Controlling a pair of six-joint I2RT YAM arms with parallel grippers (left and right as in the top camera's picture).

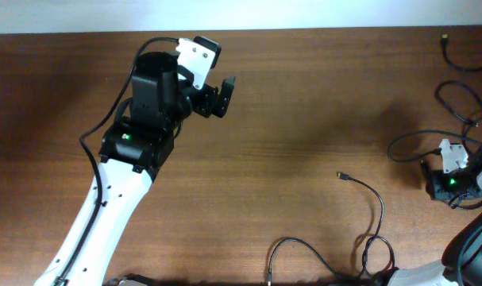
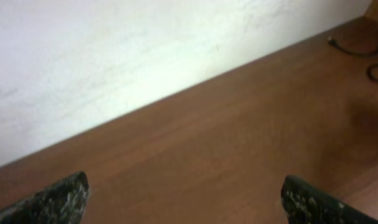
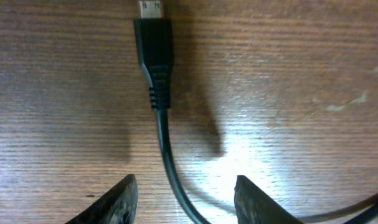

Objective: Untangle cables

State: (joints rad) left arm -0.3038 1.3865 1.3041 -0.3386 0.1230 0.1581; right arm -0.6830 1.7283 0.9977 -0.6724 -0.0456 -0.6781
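Several thin black cables lie on the brown table. One with a small plug end (image 1: 341,175) curves toward the front edge, and another loops (image 1: 304,248) at the front. More cables (image 1: 460,102) lie at the far right. My right gripper (image 3: 185,191) is open low over the table. A black cable (image 3: 166,146) with a silver-tipped plug (image 3: 152,56) runs between its fingers without being gripped. My left gripper (image 2: 185,194) is open and empty, raised at the back left (image 1: 217,97) and facing the wall.
The right arm (image 1: 451,181) sits at the table's right edge among the cables. The white wall (image 2: 114,62) runs along the back edge. One cable end and a cable's bend show far off in the left wrist view.
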